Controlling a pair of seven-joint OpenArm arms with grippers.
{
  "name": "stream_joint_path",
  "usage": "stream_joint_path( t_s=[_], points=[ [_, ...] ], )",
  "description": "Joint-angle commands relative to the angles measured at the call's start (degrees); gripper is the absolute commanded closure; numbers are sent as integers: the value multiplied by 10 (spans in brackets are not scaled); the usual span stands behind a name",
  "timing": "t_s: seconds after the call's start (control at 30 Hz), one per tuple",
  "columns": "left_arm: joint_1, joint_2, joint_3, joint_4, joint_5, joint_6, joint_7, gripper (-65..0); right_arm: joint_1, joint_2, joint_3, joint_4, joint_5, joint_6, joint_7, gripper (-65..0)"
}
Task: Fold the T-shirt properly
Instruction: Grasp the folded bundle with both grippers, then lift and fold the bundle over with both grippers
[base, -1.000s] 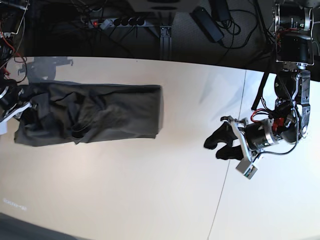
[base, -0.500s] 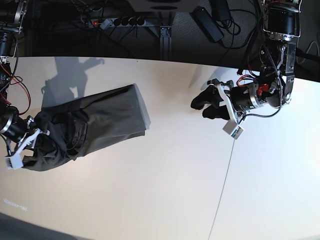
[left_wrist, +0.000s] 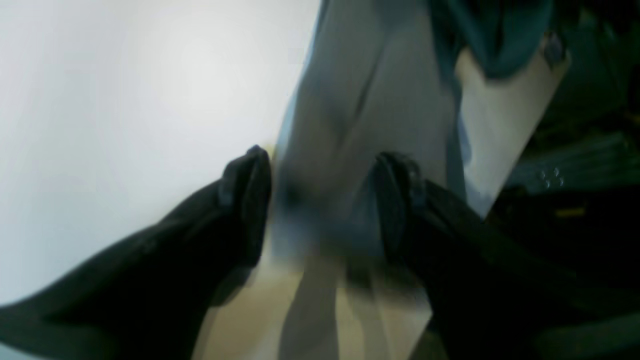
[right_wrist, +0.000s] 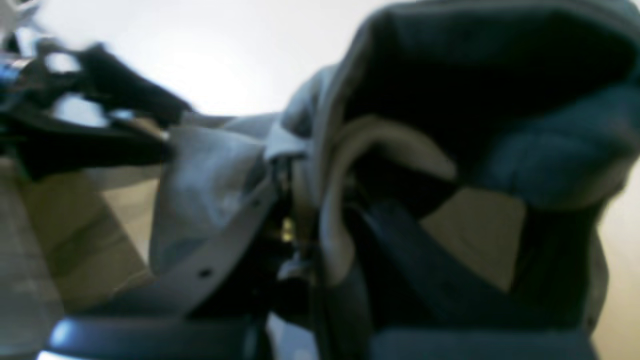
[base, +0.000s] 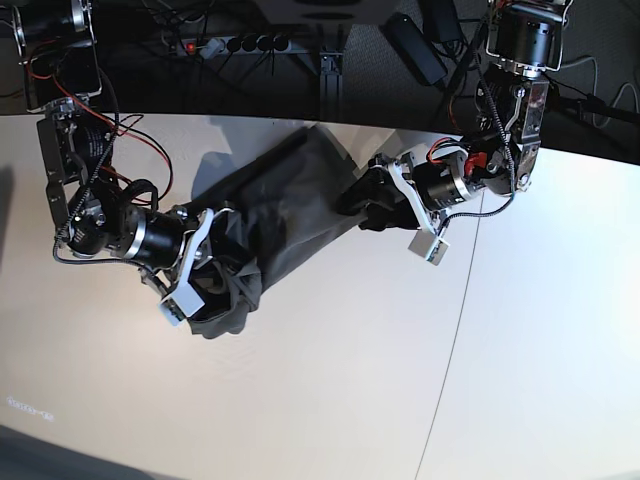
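Observation:
The dark olive-grey T-shirt lies bunched and slanted across the middle of the white table. My right gripper, at the left of the base view, is shut on its lower, crumpled end. The right wrist view is filled by folds of the cloth, with the two dark fingers closed on them. My left gripper is at the shirt's upper right end. In the left wrist view its two black fingers stand apart around a blurred grey band; I cannot tell whether that band is cloth or shadow.
A seam runs down the table right of centre. Behind the far edge are a power strip, a black adapter and loose cables. The right arm's red wires hang near the shirt.
My right gripper has carried the shirt from the table's left side toward the middle and swung it slanted. My left arm has moved left, from bare table to the shirt's right end.

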Motion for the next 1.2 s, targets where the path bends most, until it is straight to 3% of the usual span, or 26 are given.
stream_joint_path(
  t_s=[0.0,0.33,0.47,0.7,0.87,1.17],
  points=[
    [0,-3,1,-5,32,-1,17,-376,11,6,4,11,3,40,13,0],
    [-5,-2,1,-8,31,-1,43,-375,11,3,4,14,-2,40,15,0],
    [-2,-2,1,-8,32,-1,43,-266,11,3,4,14,2,40,15,0],
    [-3,0,1,-8,42,-1,38,-147,11,2,3,34,7,40,15,0],
    [-3,28,1,-8,75,-1,36,-143,11,2,-2,65,8,40,14,0],
    [-3,56,1,-8,87,-1,29,-143,11,2,-132,75,-16,40,10,0]
  ],
)
